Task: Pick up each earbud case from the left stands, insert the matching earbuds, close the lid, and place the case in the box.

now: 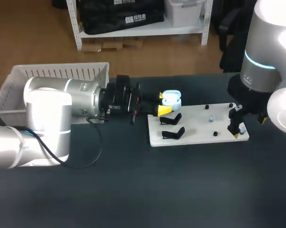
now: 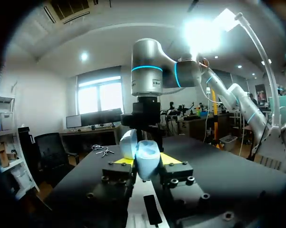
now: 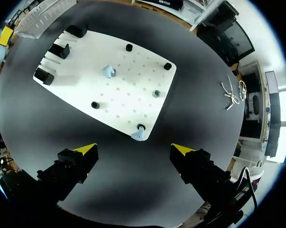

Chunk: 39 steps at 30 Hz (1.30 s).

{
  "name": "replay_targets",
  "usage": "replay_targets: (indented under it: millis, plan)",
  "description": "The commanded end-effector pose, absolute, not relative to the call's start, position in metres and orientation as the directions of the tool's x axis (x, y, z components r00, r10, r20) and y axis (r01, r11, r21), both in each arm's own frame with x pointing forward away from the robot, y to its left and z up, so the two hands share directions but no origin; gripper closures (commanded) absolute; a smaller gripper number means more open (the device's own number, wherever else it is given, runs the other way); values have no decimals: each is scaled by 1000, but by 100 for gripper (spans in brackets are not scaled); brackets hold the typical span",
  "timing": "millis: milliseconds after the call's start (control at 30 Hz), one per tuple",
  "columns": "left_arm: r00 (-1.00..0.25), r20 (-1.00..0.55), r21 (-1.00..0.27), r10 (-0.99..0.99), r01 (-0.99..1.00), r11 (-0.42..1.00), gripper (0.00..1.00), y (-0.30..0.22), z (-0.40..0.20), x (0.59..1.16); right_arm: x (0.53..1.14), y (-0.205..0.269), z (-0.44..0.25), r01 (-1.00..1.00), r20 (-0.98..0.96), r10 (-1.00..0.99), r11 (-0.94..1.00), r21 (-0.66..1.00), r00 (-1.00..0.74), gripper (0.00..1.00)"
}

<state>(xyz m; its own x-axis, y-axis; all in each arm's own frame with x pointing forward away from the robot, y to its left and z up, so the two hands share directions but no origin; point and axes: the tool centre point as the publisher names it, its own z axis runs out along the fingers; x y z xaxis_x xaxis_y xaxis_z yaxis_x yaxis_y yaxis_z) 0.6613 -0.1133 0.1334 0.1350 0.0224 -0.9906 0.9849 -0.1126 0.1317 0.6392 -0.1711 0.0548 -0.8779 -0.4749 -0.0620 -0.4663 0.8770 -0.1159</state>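
Your left tool grips the open earbud case; your right tool hangs open above an earbud.

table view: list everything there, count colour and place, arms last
case: 1, pale blue, lid open, in left claw
earbuds: 2, pale blue, on board
stands: 3, black, empty, board's left end
pegs: several, black, spread over board
board: 1, white, table's right half
box: 1, white, table's far left
table: 1, dark
left claw: shut on case
right claw: open, over board's right end
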Motion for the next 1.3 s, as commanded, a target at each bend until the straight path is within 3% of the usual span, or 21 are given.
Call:
replay_targets:
  millis: [33, 67, 133, 200, 300, 1300]
  plan:
    - [138, -990, 135, 20, 985, -108, 100, -114, 133, 661, 647, -172, 44, -477, -63, -487, 869, -132, -871, 13]
    - [138, -990, 135, 20, 985, -108, 100, -114, 133, 661, 648, -172, 42, -478, -63, -489, 868, -134, -870, 19]
    - [138, -990, 135, 20, 985, -108, 100, -114, 133, 661, 650, -173, 40, -485, -63, -497, 863, -144, -866, 19]
    - [138, -990, 135, 20, 985, -108, 100, -114, 133, 661, 651, -173, 39, -486, -68, -499, 861, -149, -864, 35]
    - [138, -990, 135, 20, 985, -108, 100, -114, 133, 661, 652, -174, 36, -487, -69, -501, 860, -153, -862, 51]
    - [138, -990, 135, 20, 985, -108, 100, -114, 133, 661, 654, -171, 25, -488, -82, -507, 854, -178, -858, 75]
